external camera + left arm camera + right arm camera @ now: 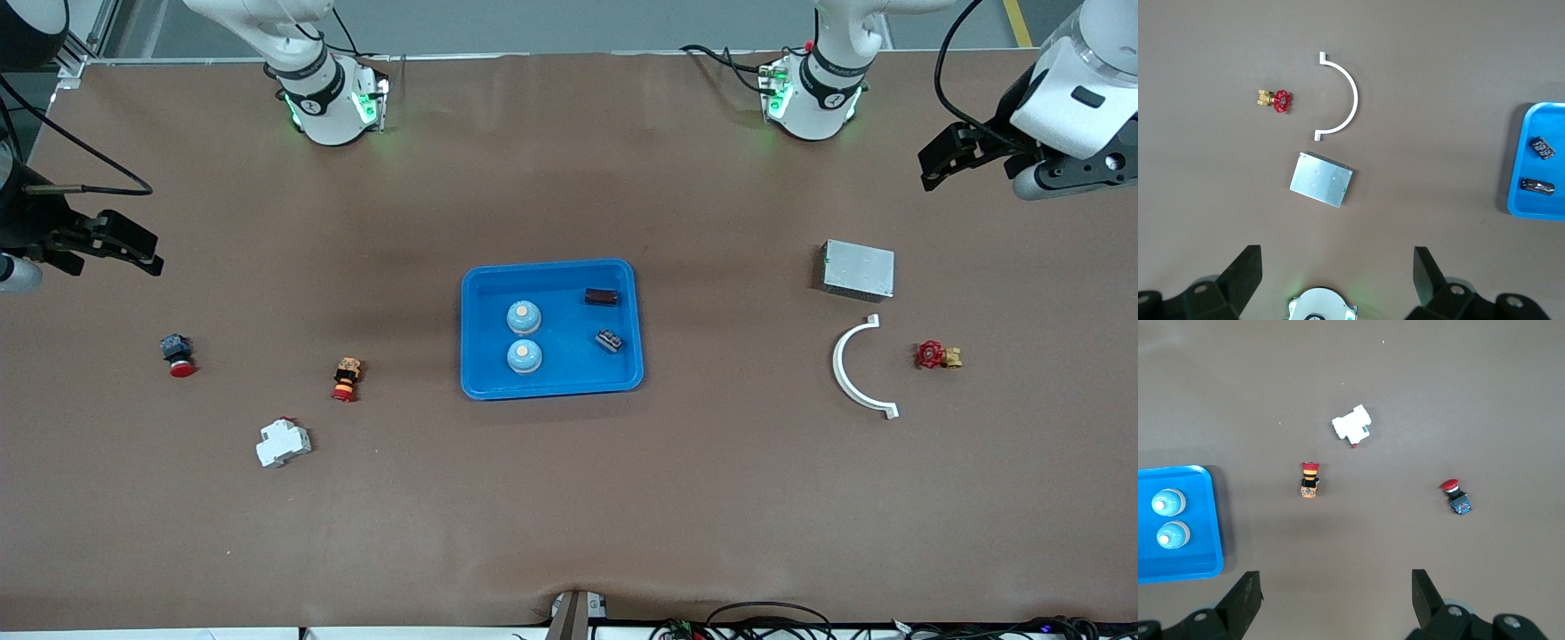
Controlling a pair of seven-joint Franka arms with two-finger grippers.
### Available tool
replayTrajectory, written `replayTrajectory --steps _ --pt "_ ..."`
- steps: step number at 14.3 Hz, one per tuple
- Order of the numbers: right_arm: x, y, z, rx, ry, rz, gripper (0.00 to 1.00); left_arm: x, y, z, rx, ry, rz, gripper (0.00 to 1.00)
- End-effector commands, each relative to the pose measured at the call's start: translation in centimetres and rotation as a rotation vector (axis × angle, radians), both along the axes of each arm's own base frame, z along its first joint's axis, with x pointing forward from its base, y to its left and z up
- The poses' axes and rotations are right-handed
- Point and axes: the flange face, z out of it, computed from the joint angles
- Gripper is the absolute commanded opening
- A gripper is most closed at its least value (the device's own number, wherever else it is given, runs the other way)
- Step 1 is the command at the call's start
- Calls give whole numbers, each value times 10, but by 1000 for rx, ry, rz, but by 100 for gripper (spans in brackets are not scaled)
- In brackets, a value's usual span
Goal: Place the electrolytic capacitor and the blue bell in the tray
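Observation:
The bright-blue tray (569, 378) lies mid-table. In it stand two blue bells (524, 316) (524, 356), side by side at the right arm's end. A dark cylindrical capacitor (602, 296) and a second small dark ridged part (609, 340) lie at its left arm's end. My left gripper (933, 169) is open and empty, up over the table's left-arm end. My right gripper (147, 252) is open and empty, up over the right-arm end. The left wrist view shows the tray's end (1545, 120) with the capacitor (1537, 186). The right wrist view shows the tray's rim (1217, 520) and both bells (1169, 501).
Toward the left arm's end lie a silver metal box (858, 269), a white curved bracket (858, 369) and a red-handled brass valve (938, 356). Toward the right arm's end lie a red push button (178, 354), an orange-and-red button (347, 380) and a white breaker (283, 442).

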Motion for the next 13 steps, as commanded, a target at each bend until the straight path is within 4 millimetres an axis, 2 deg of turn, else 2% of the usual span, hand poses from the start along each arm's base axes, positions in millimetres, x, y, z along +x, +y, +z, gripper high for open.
replayTrajectory --steps 1,3,7,13 --pt "-9 1 1 6 5 -29 100 2 3 14 -9 -17 -6 100" --pt "-10 -1 1 5 13 -35 100 3 4 11 -14 -9 -58 100" --pt "-11 -2 4 5 8 -37 100 4 13 16 -19 -19 -45 100" --pt "-12 -3 4 6 8 -40 100 6 12 14 -21 -17 -47 100"
